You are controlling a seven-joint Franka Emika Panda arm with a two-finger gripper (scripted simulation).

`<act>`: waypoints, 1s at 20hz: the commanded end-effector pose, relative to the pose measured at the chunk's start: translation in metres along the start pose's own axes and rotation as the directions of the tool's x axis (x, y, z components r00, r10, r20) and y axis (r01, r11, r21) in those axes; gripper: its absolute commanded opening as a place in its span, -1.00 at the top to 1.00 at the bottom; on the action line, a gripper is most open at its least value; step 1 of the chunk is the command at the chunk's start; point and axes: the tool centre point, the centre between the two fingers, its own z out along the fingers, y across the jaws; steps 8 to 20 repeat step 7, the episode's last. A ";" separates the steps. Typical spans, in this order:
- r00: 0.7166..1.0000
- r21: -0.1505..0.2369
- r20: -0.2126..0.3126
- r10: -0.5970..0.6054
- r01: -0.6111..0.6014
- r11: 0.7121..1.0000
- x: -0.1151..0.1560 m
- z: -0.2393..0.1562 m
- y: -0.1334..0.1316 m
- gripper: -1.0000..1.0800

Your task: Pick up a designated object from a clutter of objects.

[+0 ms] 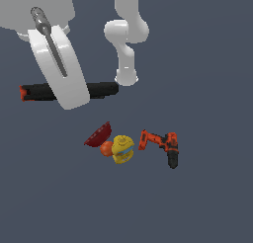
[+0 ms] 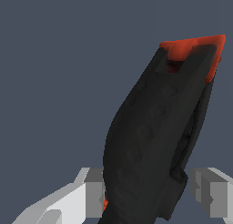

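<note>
The designated object (image 1: 101, 90) is a broad black clamp-like thing with a red-orange tip at the exterior view's left. It lies level in the air, well above and apart from the clutter of objects (image 1: 116, 145). My gripper (image 1: 69, 91) is shut on its middle, and the white hand hides that part. In the wrist view the black body (image 2: 150, 136) fills the space between the two grey fingers (image 2: 91, 196), and its red end points away from the camera.
The pile on the grey floor holds a dark red bowl (image 1: 98, 135), an orange ball (image 1: 105, 148) and a yellow lumpy object with a blue band (image 1: 122, 149). An orange-black drill (image 1: 163, 144) lies just to their right. The arm's white base (image 1: 126, 74) stands behind.
</note>
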 end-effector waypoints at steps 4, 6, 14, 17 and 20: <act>1.000 0.001 -0.001 0.000 0.000 1.000 0.003 -0.006 -0.002 1.00; 1.000 0.001 -0.001 0.000 0.000 1.000 0.003 -0.006 -0.002 1.00; 1.000 0.001 -0.001 0.000 0.000 1.000 0.003 -0.006 -0.002 1.00; 1.000 0.001 -0.001 0.000 0.000 1.000 0.003 -0.006 -0.002 1.00; 1.000 0.001 -0.001 0.000 0.000 1.000 0.003 -0.006 -0.002 1.00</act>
